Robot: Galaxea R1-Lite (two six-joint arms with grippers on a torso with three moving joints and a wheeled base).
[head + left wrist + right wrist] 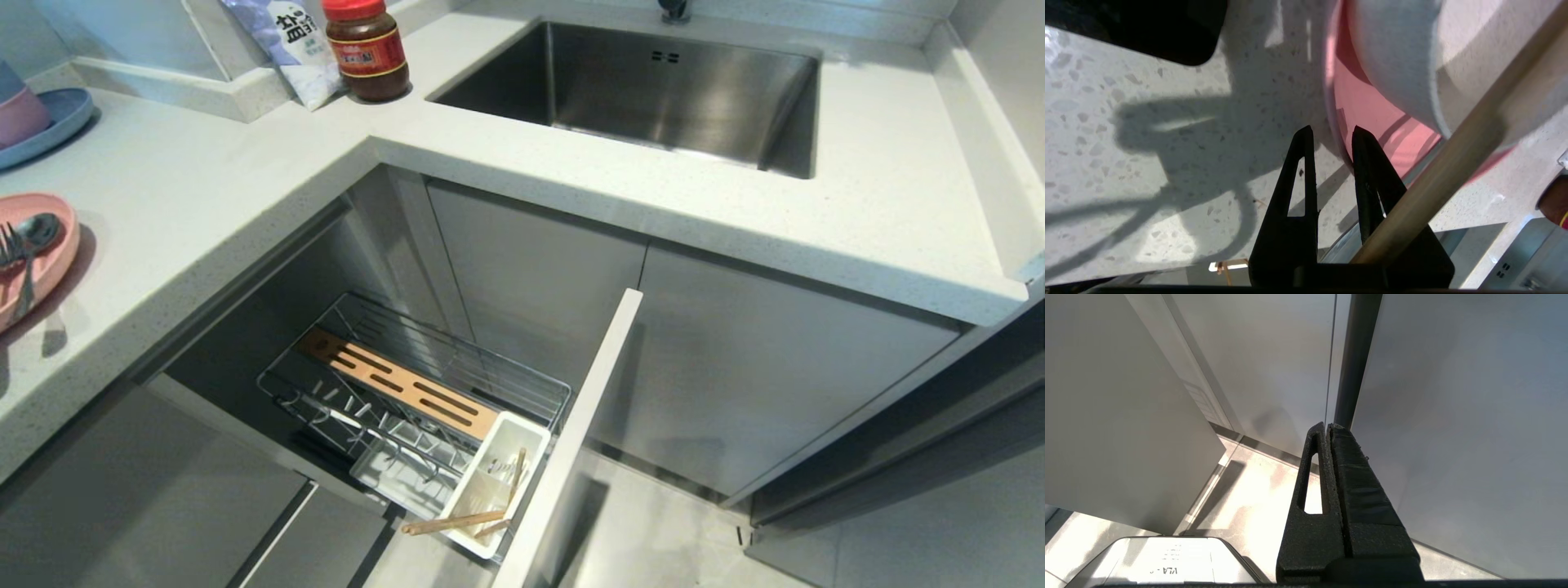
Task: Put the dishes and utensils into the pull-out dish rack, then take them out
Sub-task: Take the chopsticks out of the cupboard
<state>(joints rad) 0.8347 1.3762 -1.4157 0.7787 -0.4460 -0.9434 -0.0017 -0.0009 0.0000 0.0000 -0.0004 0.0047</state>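
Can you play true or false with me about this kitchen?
1. The sink has nothing in it. True.
2. The fork and spoon lie in the rack's tray. False: they lie on the pink plate on the counter.
3. Chopsticks are in the white cutlery tray. True.
4. The jar has a blue lid. False: it is red.
5. The dish rack is pushed shut. False: it is pulled out.

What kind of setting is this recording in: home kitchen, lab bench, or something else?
Most likely a home kitchen. A steel sink is set into a speckled L-shaped countertop, a pull-out dish rack stands open below it, and a sauce jar stands on the countertop beside the sink.
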